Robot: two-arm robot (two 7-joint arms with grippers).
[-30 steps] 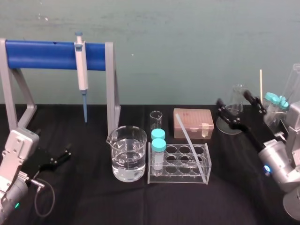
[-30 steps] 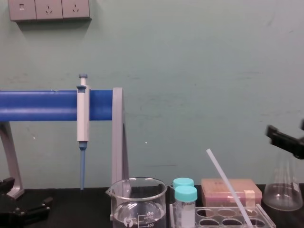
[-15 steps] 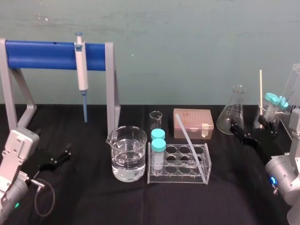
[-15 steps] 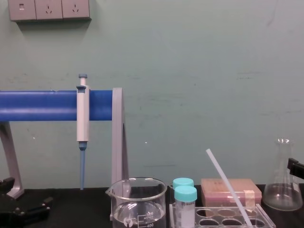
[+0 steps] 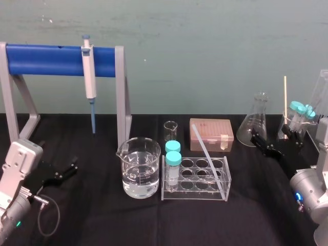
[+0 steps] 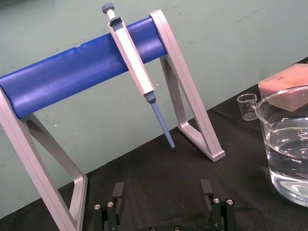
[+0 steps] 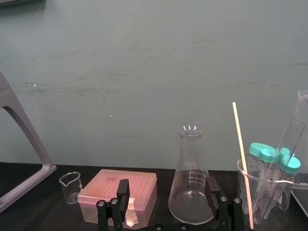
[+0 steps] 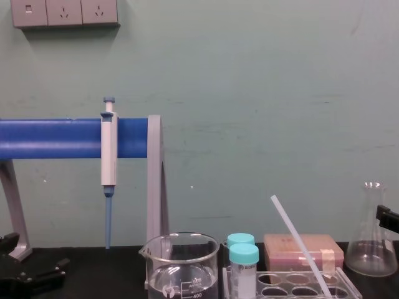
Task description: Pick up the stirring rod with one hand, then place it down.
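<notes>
Two grippers, both empty.

- Left gripper: low over the near left of the tabletop, jaws spread wide.
- Right gripper: at the right side of the tabletop, just on the near side of the flask, jaws spread wide.
- Stirring rod: one, translucent white, standing at a slant in the clear rack at the centre of the tabletop. Its lower end sits in the rack's near right corner. Its upper end leans far and left, above the rack's rim. It is well apart from both grippers.
- Capped tubes: two, with teal lids, upright at the left end of the rack.
- Large beaker: partly filled with clear liquid, just left of the rack.
- Small beaker: just beyond the rack.
- Pink box: beyond the rack, to the left of the flask.
- Pipette: white with a blue tip, hanging upright from the blue bar of the stand at the far left.
- Thin pale stick: upright in a glass at the far right, beside more teal-lidded tubes.
</notes>
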